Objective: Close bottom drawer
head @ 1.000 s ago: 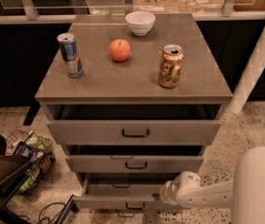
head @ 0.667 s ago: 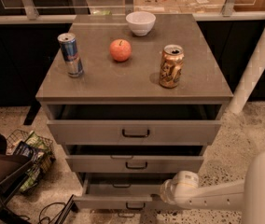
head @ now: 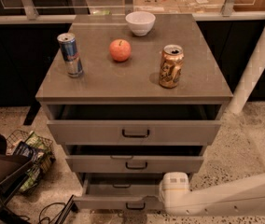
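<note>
**A:** While the bottom drawer [head: 116, 201] stands pulled out, where does the gripper sit?

**B:** The gripper [head: 172, 196] is low, at the right end of that drawer's front. It is touching the front or just beside it; I can't confirm contact. The front runs off to the gripper's left, with the dark bar handle [head: 135, 206] just left of it. Whether the gripper is open or closed, I cannot tell, as the white housing hides the working end.

**A:** How far along is the task?

**B:** Early, by my reading. The bottom drawer juts out furthest of the three, and its plain grey inside shows up and to the left of the gripper. Nothing is closed yet. What is left is the whole push, driving the front back until it sits flush with the grey cabinet [head: 137, 83]. The middle drawer [head: 135, 164] is directly above the gripper and the top drawer [head: 132, 132] higher again. Both are also partly out, but they are not in the task.

**A:** Any brands or writing?

**B:** None I can read. Well above the gripper on the cabinet top are:
- a blue-and-silver can [head: 70, 54] up to the left, print illegible
- a gold-brown can [head: 171, 66] almost straight above, with a patterned label and no legible words
- an apple [head: 120, 50] and a white bowl [head: 140, 22], both unmarked

A wire basket [head: 30, 155] on the floor, far left of the gripper, holds packaging I can't make out.
</note>
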### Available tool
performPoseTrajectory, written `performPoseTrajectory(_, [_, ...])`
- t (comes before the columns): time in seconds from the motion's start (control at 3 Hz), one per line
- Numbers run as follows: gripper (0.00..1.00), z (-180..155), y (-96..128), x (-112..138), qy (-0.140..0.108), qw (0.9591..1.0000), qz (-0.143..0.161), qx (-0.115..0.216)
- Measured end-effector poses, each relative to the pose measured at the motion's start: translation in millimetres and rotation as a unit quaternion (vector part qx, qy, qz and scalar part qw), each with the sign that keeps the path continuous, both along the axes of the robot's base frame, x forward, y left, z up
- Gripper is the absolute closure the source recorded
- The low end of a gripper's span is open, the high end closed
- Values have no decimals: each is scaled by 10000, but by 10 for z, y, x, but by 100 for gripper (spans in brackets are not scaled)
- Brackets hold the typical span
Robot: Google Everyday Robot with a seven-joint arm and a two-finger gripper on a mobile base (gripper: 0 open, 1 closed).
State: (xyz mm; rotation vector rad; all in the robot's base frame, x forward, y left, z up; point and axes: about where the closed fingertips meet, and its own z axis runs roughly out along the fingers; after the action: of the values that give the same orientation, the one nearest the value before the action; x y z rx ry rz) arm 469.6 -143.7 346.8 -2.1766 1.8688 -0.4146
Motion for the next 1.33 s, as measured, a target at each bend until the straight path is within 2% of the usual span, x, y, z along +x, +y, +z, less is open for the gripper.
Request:
performPoseTrajectory(0.33, [100, -73, -182, -316, 634, 9967, -364, -354])
performPoseTrajectory(0.67, [100, -445, -484, -665, 1415, 9858, -852, -313])
performPoseTrajectory(1.0, [100, -904, -746, -957, 1972, 9724, -1247, 83])
performPoseTrajectory(1.33, [100, -1359, -760, -1107, 2304, 9608, -1383, 677])
